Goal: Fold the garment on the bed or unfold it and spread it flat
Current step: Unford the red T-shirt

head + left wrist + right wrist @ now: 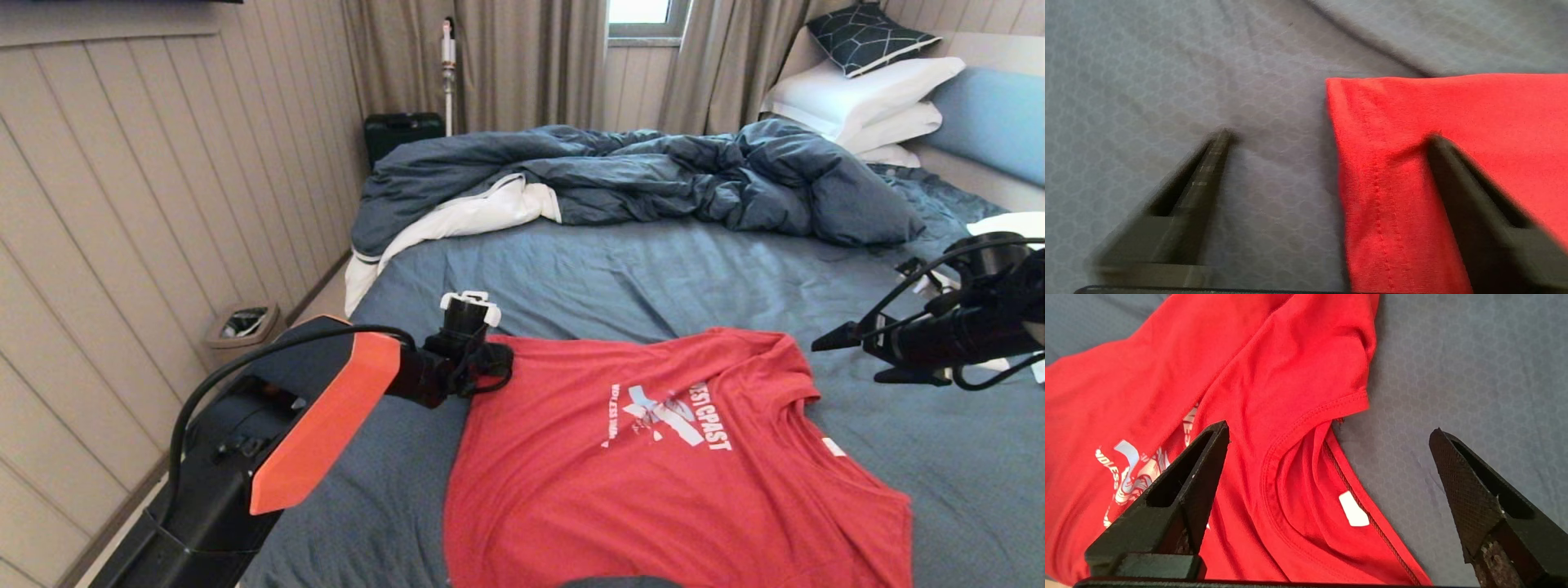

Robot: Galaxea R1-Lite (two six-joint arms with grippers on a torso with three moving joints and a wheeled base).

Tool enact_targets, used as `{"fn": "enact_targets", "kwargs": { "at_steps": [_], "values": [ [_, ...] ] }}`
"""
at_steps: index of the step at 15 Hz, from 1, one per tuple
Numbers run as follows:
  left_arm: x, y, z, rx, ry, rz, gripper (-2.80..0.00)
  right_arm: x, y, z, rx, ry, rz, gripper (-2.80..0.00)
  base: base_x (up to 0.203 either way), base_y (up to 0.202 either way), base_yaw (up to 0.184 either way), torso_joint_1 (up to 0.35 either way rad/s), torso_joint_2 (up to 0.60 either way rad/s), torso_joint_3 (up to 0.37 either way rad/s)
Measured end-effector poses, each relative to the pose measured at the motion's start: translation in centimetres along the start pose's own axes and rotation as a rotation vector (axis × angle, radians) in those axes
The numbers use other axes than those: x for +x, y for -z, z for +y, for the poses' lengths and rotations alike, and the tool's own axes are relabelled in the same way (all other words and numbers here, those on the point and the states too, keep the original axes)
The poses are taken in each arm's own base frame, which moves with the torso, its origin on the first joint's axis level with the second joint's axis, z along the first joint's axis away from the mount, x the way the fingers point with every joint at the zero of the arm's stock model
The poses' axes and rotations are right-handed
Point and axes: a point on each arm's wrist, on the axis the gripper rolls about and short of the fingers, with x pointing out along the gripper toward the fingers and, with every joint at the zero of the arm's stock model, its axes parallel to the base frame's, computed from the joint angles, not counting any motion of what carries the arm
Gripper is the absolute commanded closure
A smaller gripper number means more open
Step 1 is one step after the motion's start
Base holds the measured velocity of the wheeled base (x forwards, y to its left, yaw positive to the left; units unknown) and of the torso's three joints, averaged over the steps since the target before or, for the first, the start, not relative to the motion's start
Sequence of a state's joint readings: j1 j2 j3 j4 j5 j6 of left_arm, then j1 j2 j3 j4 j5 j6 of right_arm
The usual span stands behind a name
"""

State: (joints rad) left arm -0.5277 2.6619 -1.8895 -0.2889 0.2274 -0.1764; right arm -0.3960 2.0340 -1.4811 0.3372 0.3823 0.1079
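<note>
- bed [653,269]: blue-grey sheet fills most of the head view, headboard end off to the right.
- duvet [653,175]: dark blue, rumpled in a ridge across the far part of the bed, white lining turned out at its left end.
- pillows [865,102]: white stack at the far right against the light blue headboard [992,122], a dark patterned cushion [869,37] on top.
- garment [653,457]: red T-shirt lying print-up on the near part of the sheet, mostly spread, neck opening toward the right (white label [1353,509] visible inside the collar). Fabric above the collar is bunched and folded over. One hemmed corner lies flat at the left.
- left gripper [1331,139]: low at the shirt's left corner, fingers apart, straddling the hemmed edge; one finger [1470,196] over red cloth, the other over bare sheet. Nothing clamped.
- right gripper [1329,435]: hovering over the collar area at the shirt's right side, fingers wide apart, holding nothing.
- small bin [242,322] on the floor by the panelled wall, left of the bed.
</note>
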Motion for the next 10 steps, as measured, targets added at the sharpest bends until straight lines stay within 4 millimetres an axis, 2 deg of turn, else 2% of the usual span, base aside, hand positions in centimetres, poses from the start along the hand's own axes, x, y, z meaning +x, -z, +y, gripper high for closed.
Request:
{"fn": "enact_targets", "kwargs": {
  "at_steps": [10],
  "values": [
    [0.0,-0.1,0.0,0.002,-0.031,-0.02,0.0,1.3,-0.4,-0.5,-0.008,0.003,-0.013,-2.8,0.0,0.0,0.0,0.0,0.0,0.0]
  ]
}}
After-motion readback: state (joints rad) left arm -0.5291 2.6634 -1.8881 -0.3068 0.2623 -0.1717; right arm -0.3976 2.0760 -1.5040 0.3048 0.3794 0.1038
